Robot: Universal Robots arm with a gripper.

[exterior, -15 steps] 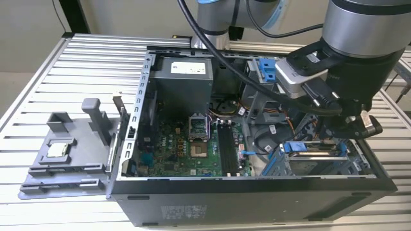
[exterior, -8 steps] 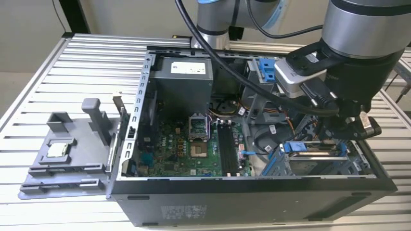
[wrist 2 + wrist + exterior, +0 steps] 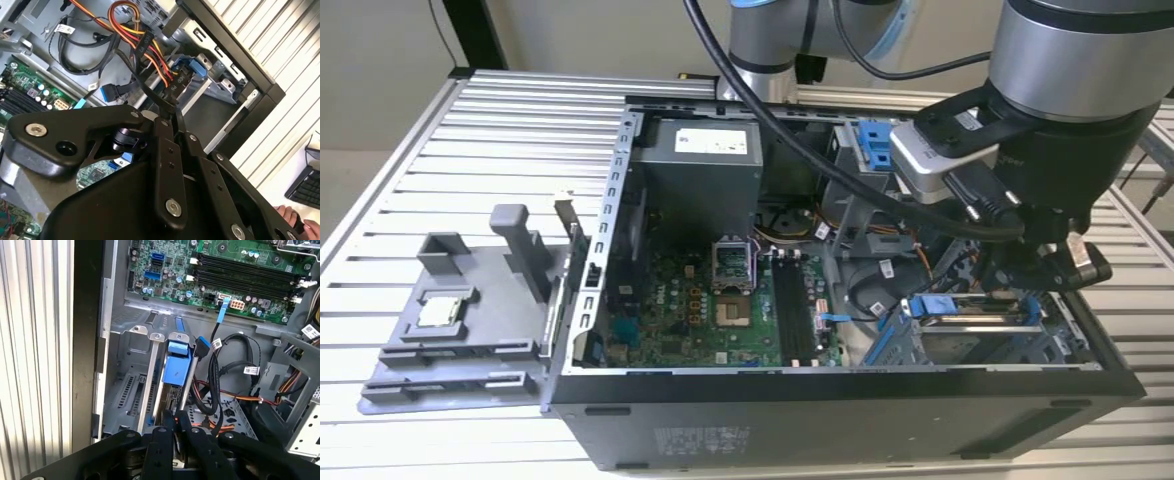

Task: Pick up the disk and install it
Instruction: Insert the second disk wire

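Ribbed metal table (image 3: pixel 400 180) | open computer case (image 3: pixel 854 400) | tool (image 3: pixel 1027 285) above disk (image 3: pixel 974 312)

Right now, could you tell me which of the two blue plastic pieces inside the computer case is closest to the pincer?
The blue latch at the drive bay in the case's lower corner, right beneath the pincer. The other blue piece sits farther back, beside the power supply.

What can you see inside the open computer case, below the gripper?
Below the gripper, a blue-framed disk sits in the drive bay of the case. Beside it lie the green circuit board and loose cables. The gripper covers part of the disk.
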